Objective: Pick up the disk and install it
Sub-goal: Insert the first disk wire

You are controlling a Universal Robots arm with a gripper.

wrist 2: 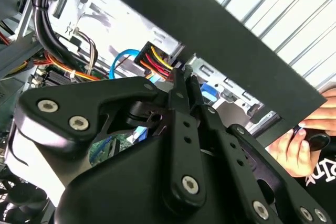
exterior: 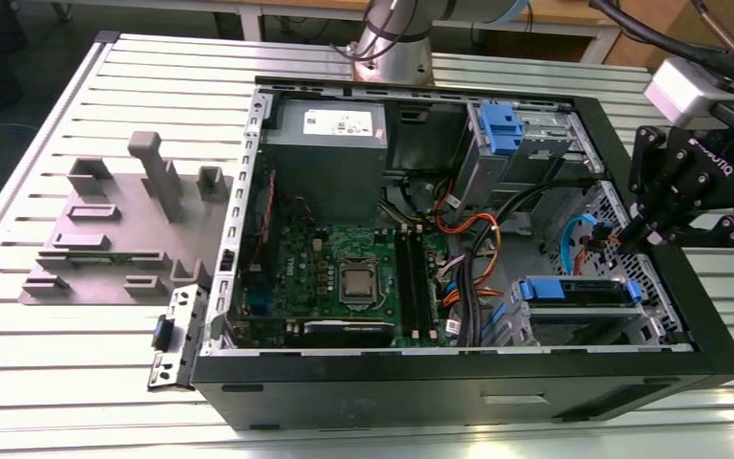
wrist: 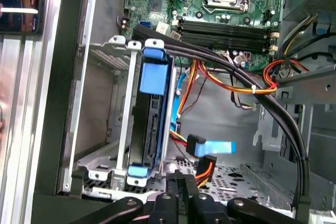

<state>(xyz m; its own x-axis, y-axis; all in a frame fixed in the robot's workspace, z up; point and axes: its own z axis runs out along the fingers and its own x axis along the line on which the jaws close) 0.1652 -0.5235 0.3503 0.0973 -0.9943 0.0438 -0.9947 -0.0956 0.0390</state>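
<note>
So the disk [wrist: 155,124] is already sitting in its metal bay [wrist: 118,129] inside the PC case [exterior: 469,382], blue rails at both ends; the first wrist view looks right at it, with a blue-tagged cable [wrist: 210,148] just beside it. In the exterior view the hand [exterior: 654,234] hangs over the case's edge on that view's right. Its fingers [wrist 2: 184,98] are nearly closed, apparently gripping a cable connector. The second wrist view catches a person's hand [wrist 2: 307,140] past the case wall.

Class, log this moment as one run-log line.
end effector: nearly shut, apparently holding a cable connector, above case's right edge | disk: seated in drive cage, blue carrier rails | computer case: open on table
</note>
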